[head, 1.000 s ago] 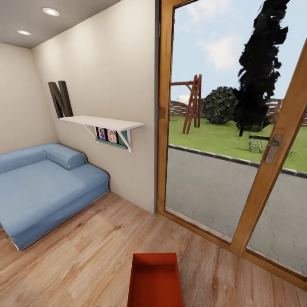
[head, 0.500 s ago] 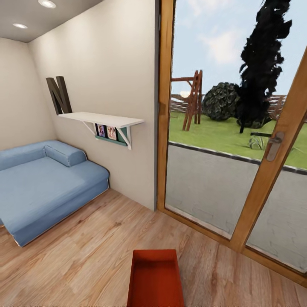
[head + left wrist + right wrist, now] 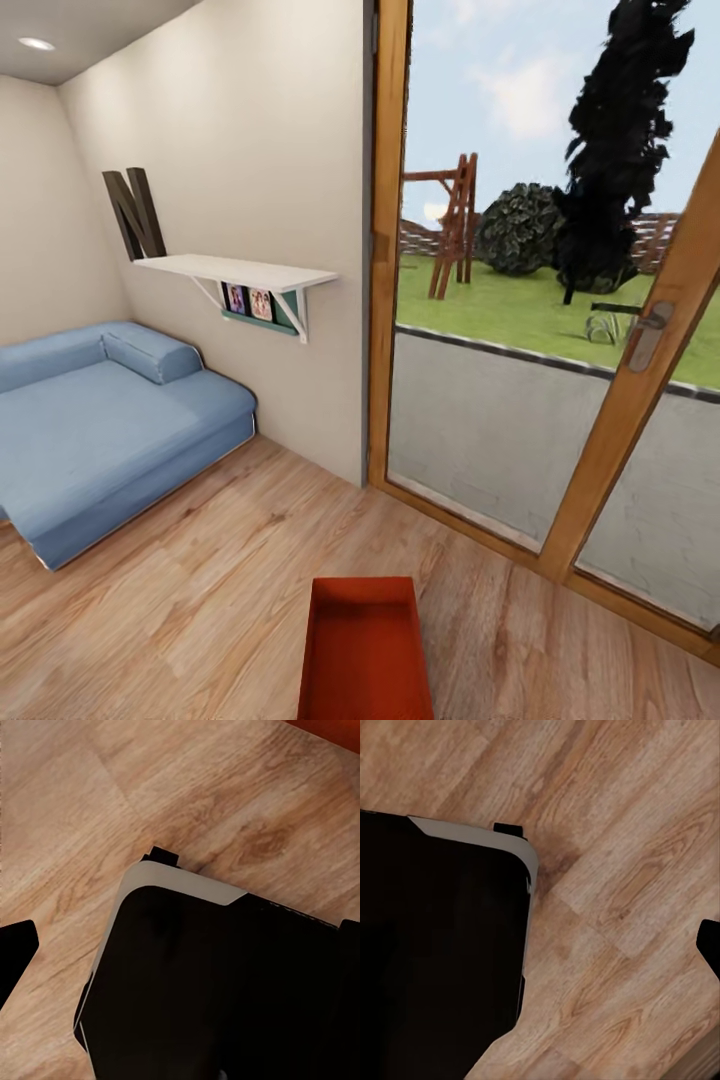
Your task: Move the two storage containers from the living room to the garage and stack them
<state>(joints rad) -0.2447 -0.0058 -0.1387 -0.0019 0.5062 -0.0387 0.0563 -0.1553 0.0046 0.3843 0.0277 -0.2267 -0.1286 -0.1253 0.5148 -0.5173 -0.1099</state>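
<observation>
Your head view has tilted down slightly in the living room.
The storage container [image 3: 366,650] sits lower-centre as before; you cannot tell the fingers' state.

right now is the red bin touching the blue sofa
Apart. The head view shows the storage container at the bottom centre, with a wide stretch of bare wood floor between it and the blue sofa against the left wall.
</observation>
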